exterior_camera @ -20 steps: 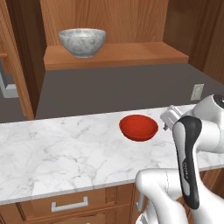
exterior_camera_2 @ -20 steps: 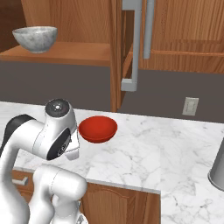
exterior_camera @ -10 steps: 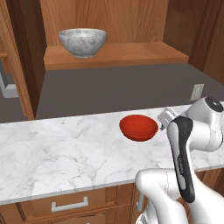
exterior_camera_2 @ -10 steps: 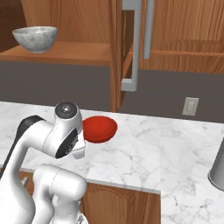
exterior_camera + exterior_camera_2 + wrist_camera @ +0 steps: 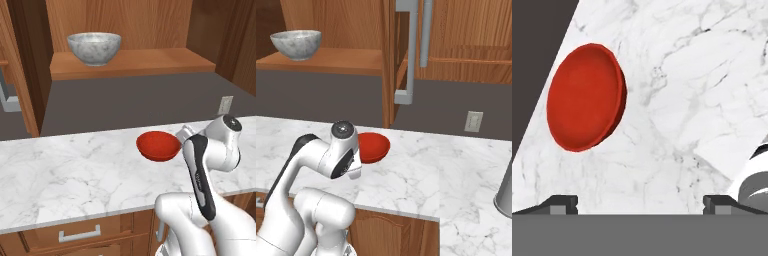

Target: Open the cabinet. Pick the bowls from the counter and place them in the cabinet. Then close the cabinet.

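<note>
just beyond the wide-open pincer [image 5: 640, 202], red bowl [image 5: 585, 97] on counter [image 5: 712, 75]

A dark grey wall [image 5: 130, 100] is running behind, a white socket [image 5: 473, 121] is sitting on it, and wooden drawers [image 5: 75, 232] are showing below.

The arm's wrist covers the near edge of the red bowl [image 5: 372, 147]; a grey cylinder [image 5: 504, 192] far off is cropped by the frame.
</note>
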Controlling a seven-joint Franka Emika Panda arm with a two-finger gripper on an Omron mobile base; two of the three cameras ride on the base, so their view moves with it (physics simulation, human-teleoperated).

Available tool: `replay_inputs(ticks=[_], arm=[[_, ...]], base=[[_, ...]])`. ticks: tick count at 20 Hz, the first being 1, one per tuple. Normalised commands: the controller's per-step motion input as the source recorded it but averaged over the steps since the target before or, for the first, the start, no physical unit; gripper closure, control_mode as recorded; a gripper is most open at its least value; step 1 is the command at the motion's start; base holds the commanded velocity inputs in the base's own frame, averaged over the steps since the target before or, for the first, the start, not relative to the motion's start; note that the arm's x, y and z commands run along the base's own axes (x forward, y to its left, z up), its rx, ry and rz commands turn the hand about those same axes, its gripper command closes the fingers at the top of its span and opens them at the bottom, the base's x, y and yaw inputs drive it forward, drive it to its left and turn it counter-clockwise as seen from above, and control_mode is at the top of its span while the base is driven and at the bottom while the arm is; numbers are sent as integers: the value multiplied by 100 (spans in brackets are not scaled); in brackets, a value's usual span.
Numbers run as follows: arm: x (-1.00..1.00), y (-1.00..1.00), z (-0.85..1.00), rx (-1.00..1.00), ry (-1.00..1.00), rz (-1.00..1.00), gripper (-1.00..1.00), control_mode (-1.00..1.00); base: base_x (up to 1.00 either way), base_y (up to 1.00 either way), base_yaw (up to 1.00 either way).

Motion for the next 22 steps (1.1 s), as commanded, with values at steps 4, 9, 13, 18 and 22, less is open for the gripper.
replay_inputs(ticks=[4, 9, 13, 18, 22], arm=[[47, -18, -28, 0, 0, 0, -100, -100], [48, -13, -29, 0, 0, 1, -100, -100], [42, -5, -28, 0, 0, 2, -100, -100], [34, 0, -25, 0, 0, 1, -100, -100], [33, 0, -23, 0, 5, 0, -100, -100]], base=[[0, 0, 0], [0, 0, 0], [0, 0, 0], [0, 0, 0], [0, 0, 0]])
